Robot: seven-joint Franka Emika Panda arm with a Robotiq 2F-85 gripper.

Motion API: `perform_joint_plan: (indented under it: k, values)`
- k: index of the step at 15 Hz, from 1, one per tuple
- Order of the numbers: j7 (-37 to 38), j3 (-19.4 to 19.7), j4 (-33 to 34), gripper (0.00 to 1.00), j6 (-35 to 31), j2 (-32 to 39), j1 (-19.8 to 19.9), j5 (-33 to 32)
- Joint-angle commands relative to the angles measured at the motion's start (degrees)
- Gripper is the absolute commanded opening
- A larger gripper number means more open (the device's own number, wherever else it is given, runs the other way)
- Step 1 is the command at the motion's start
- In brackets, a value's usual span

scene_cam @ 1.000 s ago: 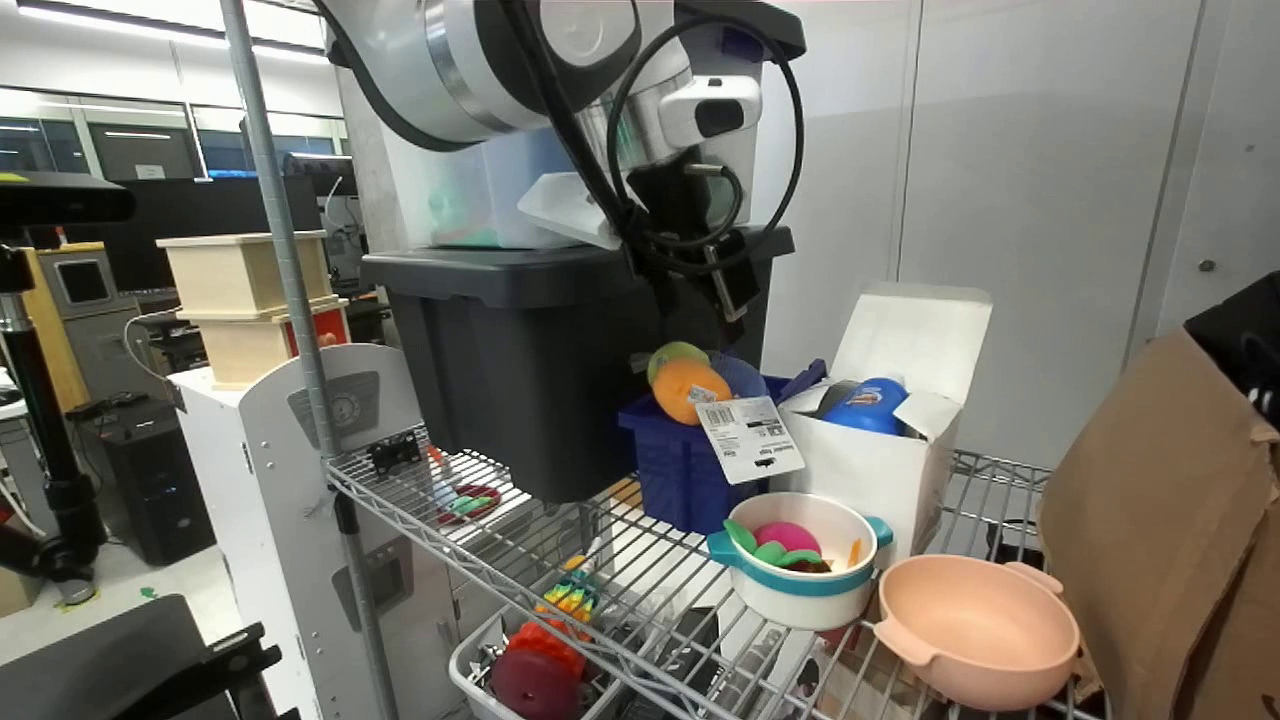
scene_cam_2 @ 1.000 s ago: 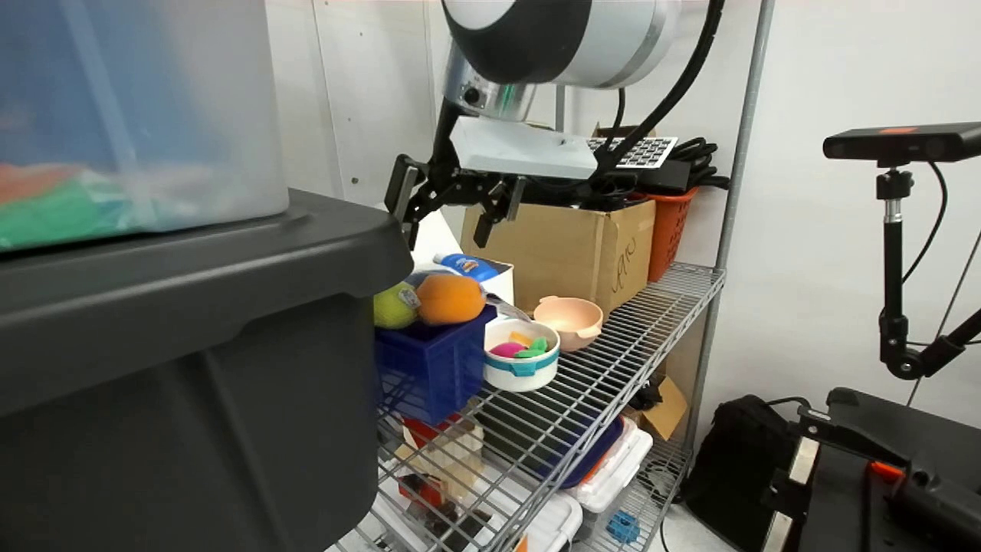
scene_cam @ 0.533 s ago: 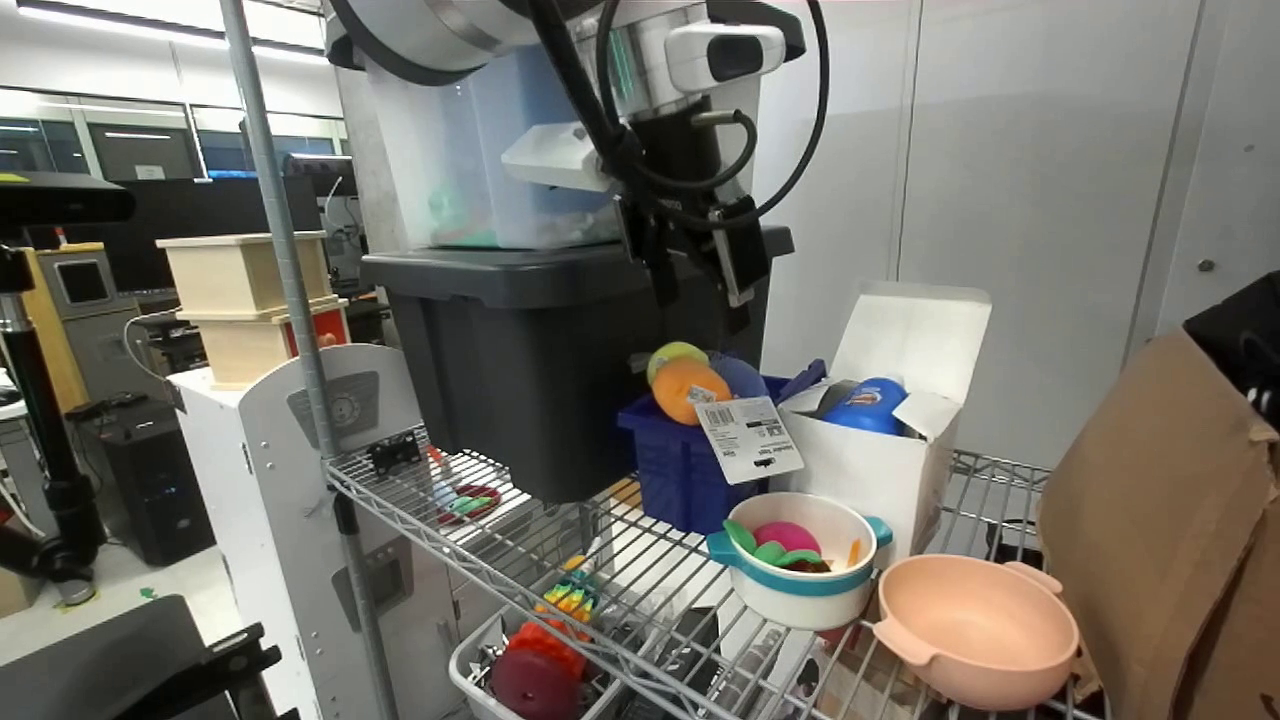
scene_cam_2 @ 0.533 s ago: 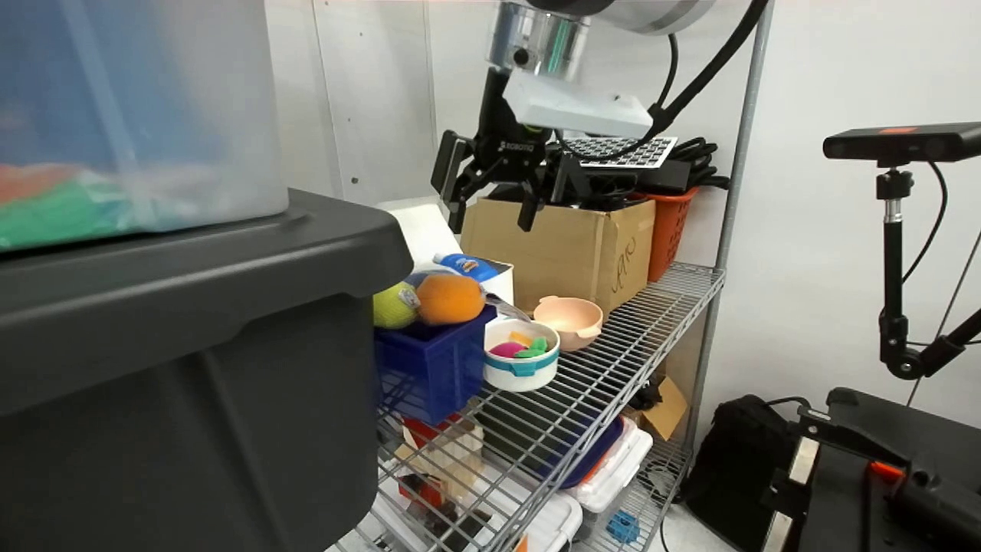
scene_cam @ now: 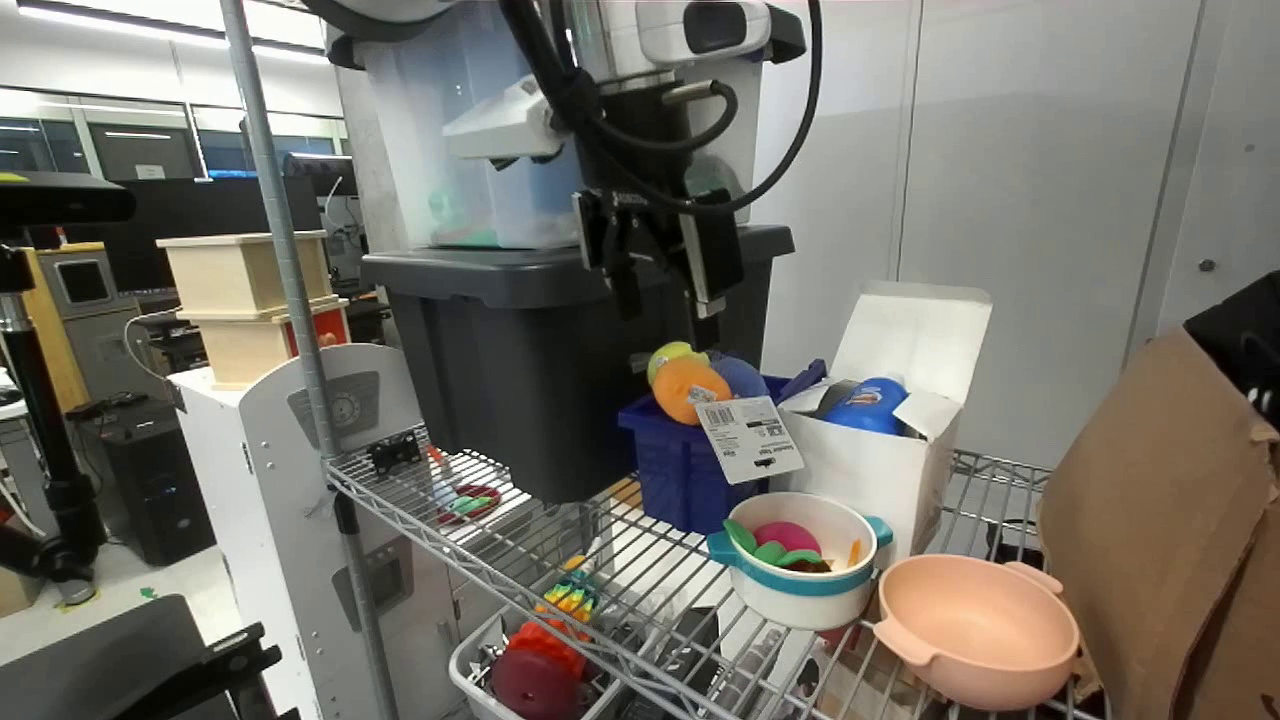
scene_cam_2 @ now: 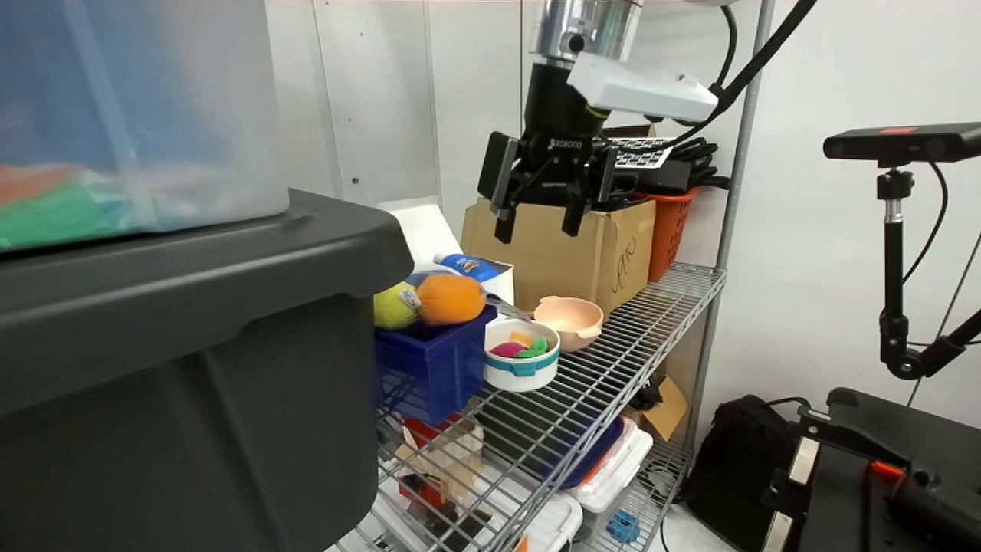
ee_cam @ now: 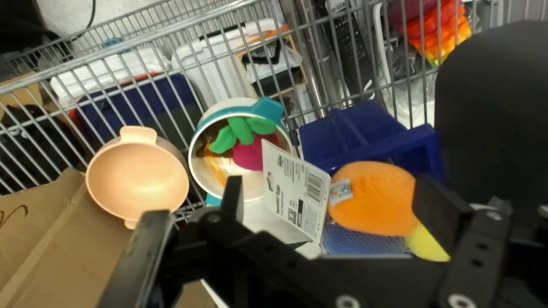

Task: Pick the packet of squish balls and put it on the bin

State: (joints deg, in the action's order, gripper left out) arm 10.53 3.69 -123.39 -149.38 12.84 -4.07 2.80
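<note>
Packet of squish balls (scene_cam: 692, 392) rests at the top of the blue bin (scene_cam: 680, 485), its balls showing above the rim and its white label card (scene_cam: 752, 440) hanging outside, toward 4 o'clock from them in an exterior view. In the wrist view the card, printed "Squeakin' Eggs", lies at 9 o'clock from the orange ball (ee_cam: 372, 199), with the yellow ball (ee_cam: 428, 243) at 4 and a blue netted part (ee_cam: 364, 240) at 6.

In an exterior view the gripper (scene_cam_2: 539, 225) points downward at 2 o'clock from the packet, a clear gap between the two. Its jaws are spread wide and hold nothing. Seen from the wrist, the fingertips (ee_cam: 233, 194) flank the orange ball: one at 9 o'clock, beyond most of the card, the other at 3, hiding the ball's edge. In both exterior views the tips stand higher than the packet.

Around the bin, in an exterior view, come the dark grey tote (scene_cam: 530, 390) at 10 o'clock, the white box (scene_cam: 870, 480) at 3, the white bowl (scene_cam: 795, 598) between 4 and 5, and the peach bowl (scene_cam: 980, 650) farther out at 4. Bin and bowls stand on the wire shelf (scene_cam_2: 678, 285).
</note>
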Motion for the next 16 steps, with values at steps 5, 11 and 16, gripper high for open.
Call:
perform_joint_plan:
  k: [5,11,16]
  values:
    - [-5.8,-1.0,-9.5,1.00,8.1,-15.1,2.0,-4.8]
    - [-10.0,-1.4,-15.8,1.00,12.4,-22.2,2.7,-7.7]
    - [-9.9,-1.7,-19.4,1.00,12.7,-24.7,3.2,-10.1]
